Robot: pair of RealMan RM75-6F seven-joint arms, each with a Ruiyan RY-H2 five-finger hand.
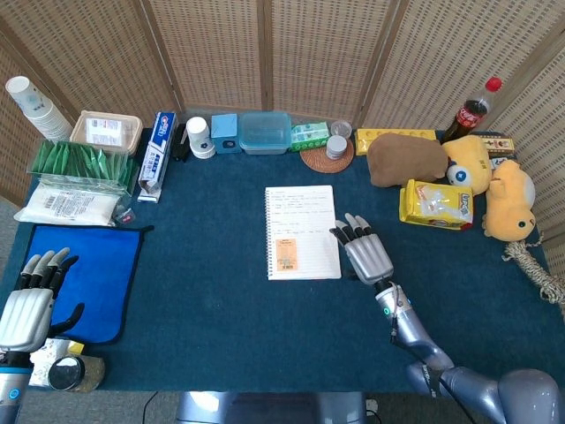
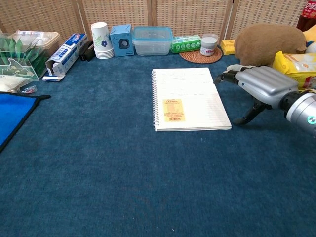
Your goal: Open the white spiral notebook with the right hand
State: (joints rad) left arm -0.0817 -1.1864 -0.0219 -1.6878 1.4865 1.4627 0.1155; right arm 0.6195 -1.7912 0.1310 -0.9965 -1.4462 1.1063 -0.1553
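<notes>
White spiral-bound notebook (image 1: 302, 232) lies flat and closed mid-table on the dark blue felt table cover (image 1: 221, 309), coil along its left edge, orange label on the cover. Right hand (image 1: 364, 252) sits just beside the free right edge, palm down, fingers spread and arched, holding nothing; likely staged there because the cover lifts from the side opposite the coil. Chest view shows what the head view can't: fingertips (image 2: 220, 76) close to the page edge, thumb planted on the felt; contact with the notebook unclear. Only the head view shows the left hand (image 1: 28, 300), fingers apart and empty, parked by the blue cloth mat (image 1: 84, 265).
</notes>
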